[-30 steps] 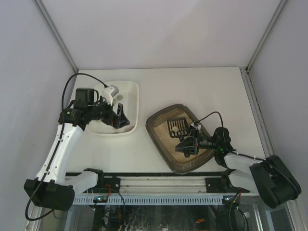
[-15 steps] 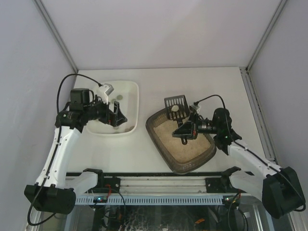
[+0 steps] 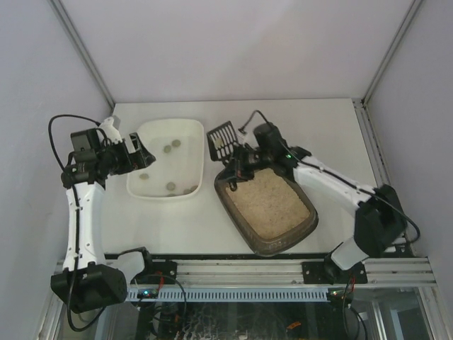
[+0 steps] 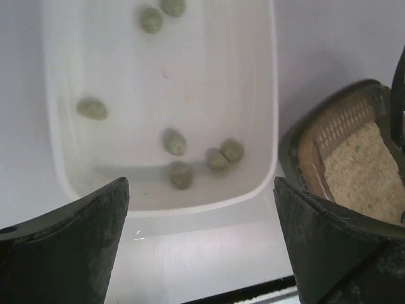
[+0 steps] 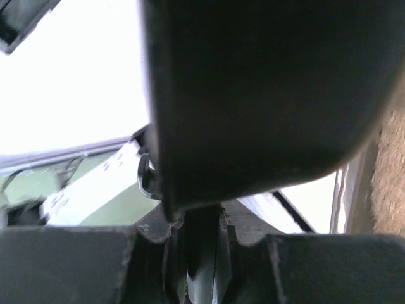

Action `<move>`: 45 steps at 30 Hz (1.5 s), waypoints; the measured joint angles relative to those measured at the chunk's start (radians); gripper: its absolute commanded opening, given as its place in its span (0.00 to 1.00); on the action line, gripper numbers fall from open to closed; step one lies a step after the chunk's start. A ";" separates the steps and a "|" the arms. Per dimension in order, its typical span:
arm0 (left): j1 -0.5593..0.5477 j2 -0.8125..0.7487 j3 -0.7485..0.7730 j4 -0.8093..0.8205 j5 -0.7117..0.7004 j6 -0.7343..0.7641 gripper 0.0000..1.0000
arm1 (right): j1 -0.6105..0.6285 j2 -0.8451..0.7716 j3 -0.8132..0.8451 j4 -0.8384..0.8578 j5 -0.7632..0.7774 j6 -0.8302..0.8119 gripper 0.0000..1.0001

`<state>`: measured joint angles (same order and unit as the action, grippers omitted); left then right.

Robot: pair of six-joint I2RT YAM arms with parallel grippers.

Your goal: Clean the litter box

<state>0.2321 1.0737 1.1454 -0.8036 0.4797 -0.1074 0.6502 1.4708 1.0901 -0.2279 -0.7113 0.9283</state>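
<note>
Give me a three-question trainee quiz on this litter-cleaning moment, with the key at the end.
1. True or false: the black scoop lies flat in the litter box.
2. The greenish clumps lie: A) in the litter box B) in the white tub C) on the table.
3. Fill in: the ____ gripper is open and empty.
Key: 1 false; the right gripper holds it up near the tub's rim. 2 B. 3 left; the left gripper holds nothing.
</note>
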 measured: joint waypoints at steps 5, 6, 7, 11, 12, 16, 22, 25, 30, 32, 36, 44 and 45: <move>0.027 -0.013 0.037 -0.013 -0.166 -0.054 1.00 | 0.124 0.299 0.480 -0.290 0.227 -0.192 0.00; 0.041 -0.019 0.039 -0.014 -0.177 -0.063 1.00 | 0.154 0.365 0.591 -0.361 0.293 -0.237 0.00; 0.063 -0.027 0.041 -0.017 -0.180 -0.069 1.00 | 0.186 0.433 0.693 -0.415 0.360 -0.279 0.00; 0.156 -0.054 0.042 -0.032 -0.172 -0.100 1.00 | 0.309 0.630 0.934 -0.612 0.638 -0.407 0.00; 0.168 -0.055 0.042 -0.034 -0.169 -0.107 1.00 | 0.336 0.683 0.996 -0.670 0.708 -0.433 0.00; 0.195 -0.063 0.042 -0.035 -0.159 -0.136 1.00 | 0.402 0.884 1.216 -0.805 0.910 -0.513 0.00; 0.200 -0.126 0.039 -0.020 -0.161 -0.155 1.00 | 0.418 0.941 1.253 -0.843 1.047 -0.592 0.00; 0.200 -0.149 0.038 -0.008 -0.162 -0.156 1.00 | 0.409 0.908 1.232 -0.814 1.089 -0.618 0.00; 0.201 -0.157 0.016 0.011 -0.162 -0.164 1.00 | 0.402 0.758 1.083 -0.726 1.107 -0.630 0.00; 0.201 -0.158 0.005 0.013 -0.161 -0.164 1.00 | 0.393 0.623 0.933 -0.676 1.066 -0.626 0.00; 0.201 -0.158 -0.008 0.017 -0.160 -0.165 1.00 | 0.359 0.317 0.664 -0.639 0.953 -0.610 0.00; 0.201 -0.150 -0.014 0.025 -0.119 -0.175 1.00 | 0.096 -0.130 0.117 -0.622 0.707 -0.560 0.00; 0.201 -0.149 -0.014 0.026 -0.113 -0.175 1.00 | 0.075 -0.152 0.061 -0.624 0.676 -0.558 0.00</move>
<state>0.4328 0.9249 1.1309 -0.7780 0.3672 -0.2829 0.7254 1.3186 1.1515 -0.8520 -0.0353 0.3702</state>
